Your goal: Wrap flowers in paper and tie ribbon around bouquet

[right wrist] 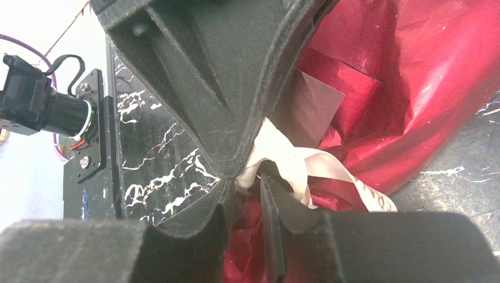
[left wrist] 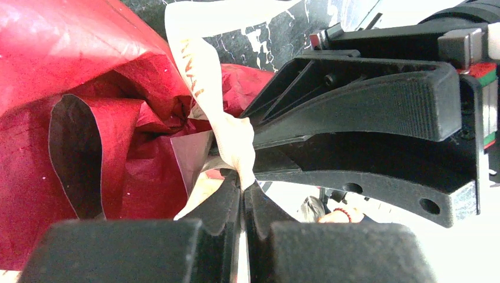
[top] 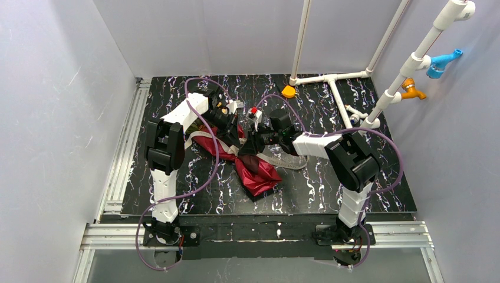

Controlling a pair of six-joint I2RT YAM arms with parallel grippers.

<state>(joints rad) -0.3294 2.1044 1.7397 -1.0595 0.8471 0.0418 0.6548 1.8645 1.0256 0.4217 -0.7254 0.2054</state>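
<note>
Black ridged fingers of my left claw [left wrist: 242, 191] are pressing flat together at the bottom of the left wrist view, pinching a twist of the flat cream fabric ribbon [left wrist: 197, 71] between their tips. My right claw [right wrist: 246, 187] is meeting it tip to tip from the right. Its jaws are standing narrow with the bunched ribbon at their mouth, and I cannot tell whether they are truly biting it. Just beyond both claws, the crinkly dark red wrapping paper [left wrist: 35, 71] is lying rolled into the bouquet [top: 259, 177], mid-table between my arms on the black marbled tabletop [top: 330, 188], with a loose ribbon tail trailing right.

I am judging this to be the tying step. I am aiming to hold the left pinch firm, take only ribbon in the right jaws, and draw the ends apart evenly so nothing is tearing the thin sheet.

Flowers are hiding inside the paper, and I am making out no bloom for certain. My own fingers are covering the crossing, so any knot is unclear.
</note>
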